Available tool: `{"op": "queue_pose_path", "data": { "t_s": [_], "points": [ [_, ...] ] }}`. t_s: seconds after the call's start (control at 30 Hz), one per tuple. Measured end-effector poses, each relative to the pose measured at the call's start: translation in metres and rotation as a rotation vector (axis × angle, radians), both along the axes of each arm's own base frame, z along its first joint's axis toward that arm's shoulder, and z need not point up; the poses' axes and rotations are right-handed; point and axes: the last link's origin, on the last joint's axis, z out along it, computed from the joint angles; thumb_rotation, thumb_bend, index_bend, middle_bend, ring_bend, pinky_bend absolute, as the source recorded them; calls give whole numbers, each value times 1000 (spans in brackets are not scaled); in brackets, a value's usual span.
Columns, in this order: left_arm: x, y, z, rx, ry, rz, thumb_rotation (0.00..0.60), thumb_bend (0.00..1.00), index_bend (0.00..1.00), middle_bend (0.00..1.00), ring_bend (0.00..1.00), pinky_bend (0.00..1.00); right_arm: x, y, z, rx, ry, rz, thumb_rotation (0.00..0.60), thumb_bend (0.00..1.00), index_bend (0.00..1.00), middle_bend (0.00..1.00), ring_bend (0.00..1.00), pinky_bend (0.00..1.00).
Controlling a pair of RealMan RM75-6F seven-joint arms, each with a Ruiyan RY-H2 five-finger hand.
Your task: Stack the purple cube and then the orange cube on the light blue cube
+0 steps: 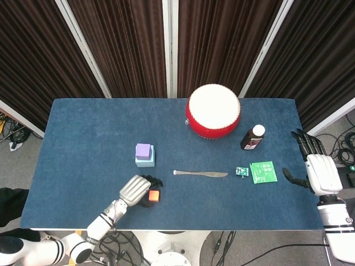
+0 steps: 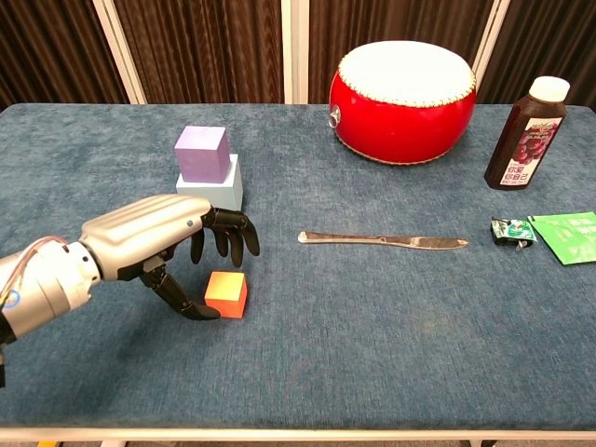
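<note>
The purple cube [image 1: 143, 149] [image 2: 201, 154] sits on top of the light blue cube [image 1: 146, 160] [image 2: 223, 184] left of the table's middle. Near the front edge lies the orange cube [image 1: 154, 195] [image 2: 225, 294]. My left hand [image 1: 136, 190] [image 2: 158, 240] is low beside the orange cube with its fingers arched behind it and the thumb at the cube's left side; it holds nothing. My right hand [image 1: 317, 168] stays open off the table's right edge, out of the chest view.
A red drum [image 1: 213, 111] [image 2: 402, 88] stands at the back centre with a dark bottle [image 1: 252, 137] [image 2: 526, 132] to its right. A butter knife [image 1: 201, 174] [image 2: 383, 240] lies mid-table. A small green packet [image 1: 241, 171] and green card [image 1: 263, 172] lie right.
</note>
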Motion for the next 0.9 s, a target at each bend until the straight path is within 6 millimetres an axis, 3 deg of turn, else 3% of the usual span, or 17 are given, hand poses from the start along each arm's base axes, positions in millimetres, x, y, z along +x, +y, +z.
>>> {"op": "queue_pose_path", "data": {
  "t_s": [0.9],
  "points": [
    [-4, 1, -5, 30, -1, 25, 600, 225, 485, 630, 466, 567, -1, -1, 0, 2, -5, -3, 600, 215, 0, 0, 0, 0]
  ]
}}
